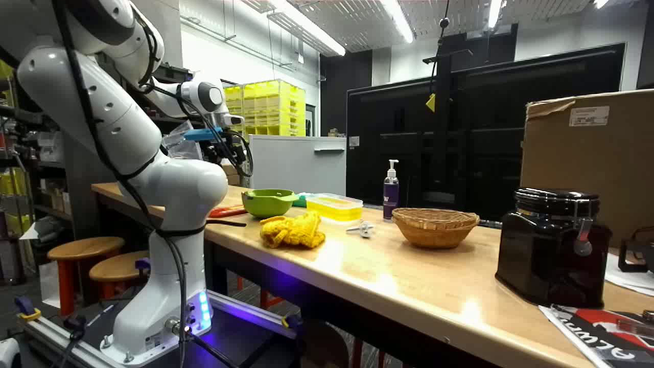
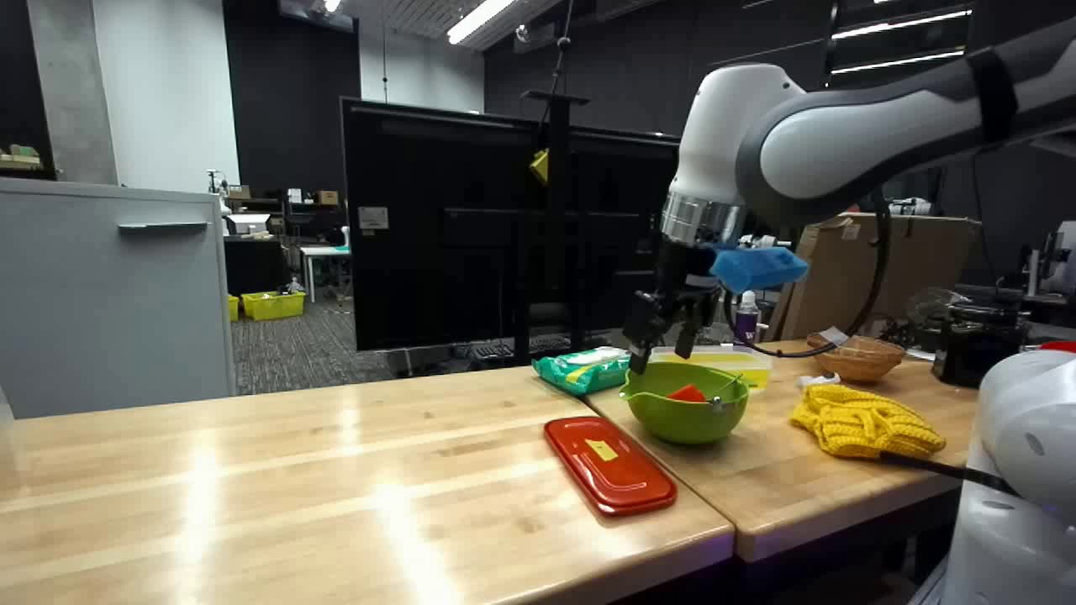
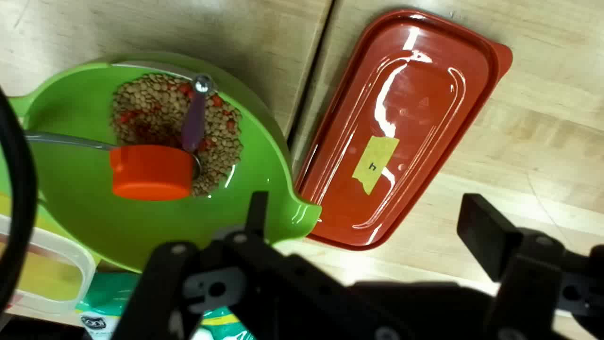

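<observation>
Gripper [image 3: 367, 215] spread wide above glossy, seamed wooden worktop [image 2: 294, 496]; grey cabinet [image 2: 109, 311] and black panels [image 2: 420, 252] beyond

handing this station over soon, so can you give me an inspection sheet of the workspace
Surface: glossy light-wood bench, dark seam across it.
Things at hand: green bowl holding lentil-like pieces, orange cup, purple-handled utensil; red lid beside it, bearing yellow tape.
Clutter: yellow knitted item, green packet, translucent container, wicker basket, pump bottle, black jar.
Gripper: open, nothing held, above the bench near the green bowl.
Cables: black cable loops beside the gripper.
Surroundings: grey cabinet, large black panel, cardboard box, stools.
</observation>
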{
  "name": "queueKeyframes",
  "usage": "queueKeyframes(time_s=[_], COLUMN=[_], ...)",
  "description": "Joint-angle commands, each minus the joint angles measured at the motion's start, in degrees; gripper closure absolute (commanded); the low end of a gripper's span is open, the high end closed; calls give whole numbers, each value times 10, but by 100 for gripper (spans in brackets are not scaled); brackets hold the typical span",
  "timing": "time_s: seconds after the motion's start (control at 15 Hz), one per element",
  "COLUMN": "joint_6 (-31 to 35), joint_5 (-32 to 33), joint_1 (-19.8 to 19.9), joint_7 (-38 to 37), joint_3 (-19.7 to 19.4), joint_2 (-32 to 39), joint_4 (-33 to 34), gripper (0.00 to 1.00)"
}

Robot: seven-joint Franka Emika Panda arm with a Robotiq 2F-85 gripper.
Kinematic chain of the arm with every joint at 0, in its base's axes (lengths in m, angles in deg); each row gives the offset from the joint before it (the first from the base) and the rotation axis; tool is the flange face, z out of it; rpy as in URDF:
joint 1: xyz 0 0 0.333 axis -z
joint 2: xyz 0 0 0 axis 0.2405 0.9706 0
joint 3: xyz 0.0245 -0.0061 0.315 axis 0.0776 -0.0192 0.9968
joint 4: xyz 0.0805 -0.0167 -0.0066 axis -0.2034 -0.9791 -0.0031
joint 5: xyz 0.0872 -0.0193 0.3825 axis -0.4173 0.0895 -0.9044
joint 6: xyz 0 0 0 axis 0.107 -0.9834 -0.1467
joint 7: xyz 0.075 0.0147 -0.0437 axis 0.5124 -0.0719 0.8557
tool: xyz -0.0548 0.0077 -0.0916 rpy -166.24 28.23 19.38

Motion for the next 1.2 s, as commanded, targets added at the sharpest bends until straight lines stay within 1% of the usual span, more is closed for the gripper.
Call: queueKeyframes(time_s=[0.0, 0.6, 0.93, 1.13], joint_6=[-1, -1, -48, -121], joint_5=[3, 3, 2, 4], joint_1=[-3, -3, -14, -17], joint_7=[-2, -2, 47, 92], joint_3=[-3, -3, -35, -63], joint_2=[1, 1, -13, -22], joint_4=[1, 1, 4, 25], gripper=[0, 0, 0, 0])
